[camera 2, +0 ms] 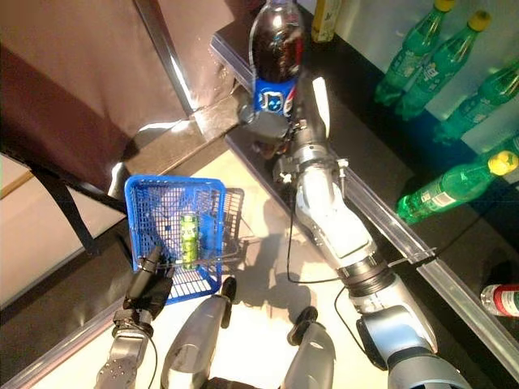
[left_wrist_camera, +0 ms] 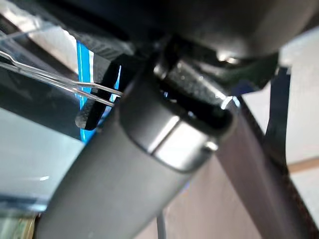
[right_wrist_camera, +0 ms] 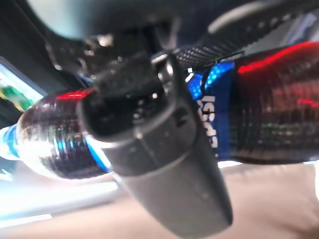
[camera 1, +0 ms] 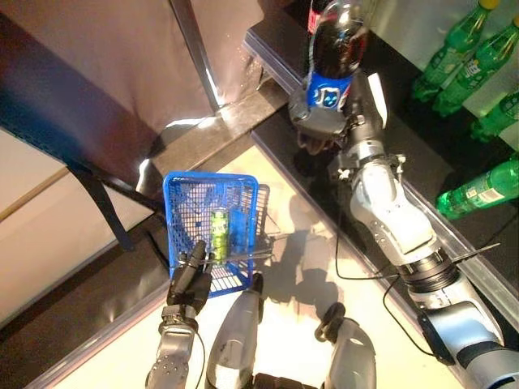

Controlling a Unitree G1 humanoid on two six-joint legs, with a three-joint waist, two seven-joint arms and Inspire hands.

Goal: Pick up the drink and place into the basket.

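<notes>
A dark cola bottle (camera 1: 332,49) with a blue label stands upright at the top of the eye views, and my right hand (camera 1: 318,123) is curled round its lower part. The right wrist view shows the same bottle (right_wrist_camera: 269,114) lying across my fingers (right_wrist_camera: 149,134). Lower left, a blue mesh basket (camera 1: 182,212) hangs from its wire handle (camera 1: 243,256), which my left hand (camera 1: 191,279) grips. A small green can (camera 1: 219,231) lies inside the basket. The bottle is well up and to the right of the basket.
Several green bottles (camera 1: 474,57) stand on the dark shelf (camera 1: 405,154) at the right. A metal rail (camera 1: 470,263) runs along the shelf's front edge. A dark table edge and leg (camera 1: 97,190) stand at the left of the basket.
</notes>
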